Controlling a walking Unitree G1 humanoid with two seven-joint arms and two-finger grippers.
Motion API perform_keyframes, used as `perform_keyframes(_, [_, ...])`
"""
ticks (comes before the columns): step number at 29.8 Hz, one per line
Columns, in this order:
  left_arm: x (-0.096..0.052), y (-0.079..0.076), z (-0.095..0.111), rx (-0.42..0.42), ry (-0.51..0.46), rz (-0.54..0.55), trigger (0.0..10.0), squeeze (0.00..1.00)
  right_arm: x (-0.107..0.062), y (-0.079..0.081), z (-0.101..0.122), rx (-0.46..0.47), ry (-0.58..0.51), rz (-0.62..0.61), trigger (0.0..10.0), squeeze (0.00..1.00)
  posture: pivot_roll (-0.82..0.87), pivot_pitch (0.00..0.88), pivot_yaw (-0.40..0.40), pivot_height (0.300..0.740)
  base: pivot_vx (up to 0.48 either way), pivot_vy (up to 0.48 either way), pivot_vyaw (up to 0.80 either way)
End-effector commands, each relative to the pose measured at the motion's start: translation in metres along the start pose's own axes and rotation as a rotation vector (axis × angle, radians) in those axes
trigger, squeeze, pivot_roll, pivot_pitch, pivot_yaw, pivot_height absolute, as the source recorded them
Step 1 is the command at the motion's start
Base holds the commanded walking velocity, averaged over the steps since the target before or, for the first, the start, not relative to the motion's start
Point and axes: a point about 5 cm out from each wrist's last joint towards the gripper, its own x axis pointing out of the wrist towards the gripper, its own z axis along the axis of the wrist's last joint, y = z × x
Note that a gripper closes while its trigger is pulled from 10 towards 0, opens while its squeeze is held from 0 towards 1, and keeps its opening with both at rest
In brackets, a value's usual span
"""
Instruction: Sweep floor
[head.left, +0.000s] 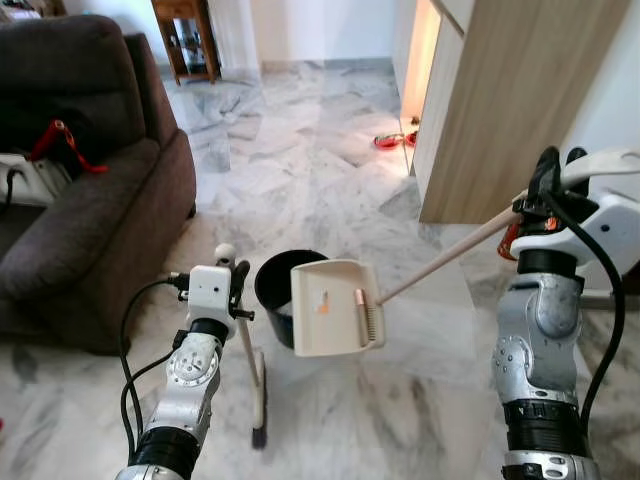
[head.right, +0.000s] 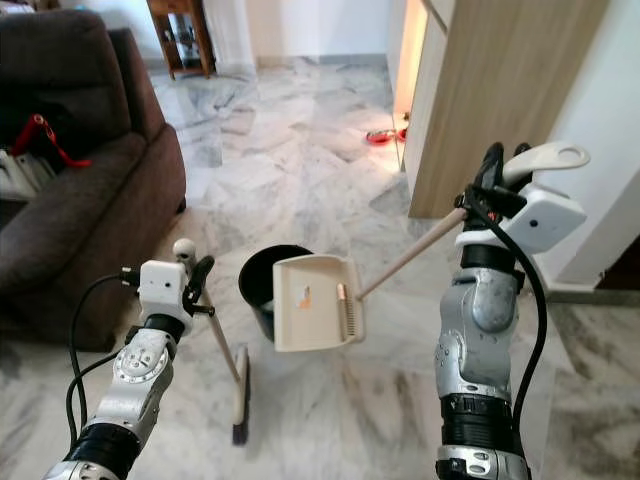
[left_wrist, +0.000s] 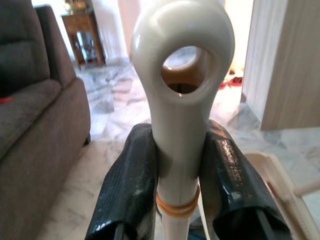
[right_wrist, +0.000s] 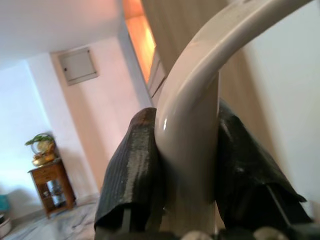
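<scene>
Both grippers are clamped on handles: the left gripper (left_wrist: 177, 190) on the cream broom (head.left: 255, 385), low centre-left, the right gripper (right_wrist: 187, 175) on the long-handled dustpan (head.left: 335, 307). Held mid-frame, tilted over the black bin (head.left: 275, 290), the pan carries some orange and brown scraps. They could miss the bin and scatter over the marble floor (head.left: 300, 150).

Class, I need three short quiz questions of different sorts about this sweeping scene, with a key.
1. True or false: the dustpan lies flat on the floor.
2. Which gripper holds the broom? A left B right
3. Fill in: the black bin stands just behind the ____.

Key: 1 false, it is held raised, tilted over the bin. 2 A, the left gripper clamps the broom's handle; the right gripper clamps the dustpan's. 3 dustpan.
</scene>
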Motion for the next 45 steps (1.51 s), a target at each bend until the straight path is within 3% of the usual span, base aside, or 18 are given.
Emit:
perform_keyframes(1, [0.0058, 0.0021, 0.0128, 0.024, -0.063, 0.006, 10.0, 0.0, 0.0075, 0.0058, 0.0173, 0.048, -0.082, 0.012, 10.0, 0.0, -0.03, 0.0, 0.041, 0.74, 0.409, 0.0, 0.0])
perform_keyframes(12, [0.0048, 0.0051, 0.0124, 0.028, -0.065, 0.018, 10.0, 0.0, 0.0064, 0.011, 0.0163, 0.048, -0.075, 0.043, 10.0, 0.0, -0.01, 0.0, 0.035, 0.74, 0.411, 0.0, 0.41])
perform_keyframes(45, [0.0044, 0.0078, 0.0141, 0.027, -0.075, 0.033, 10.0, 0.0, 0.0081, 0.0102, 0.0153, 0.081, -0.073, 0.023, 10.0, 0.0, 0.0, 0.0, 0.033, 0.74, 0.394, 0.0, 0.0])
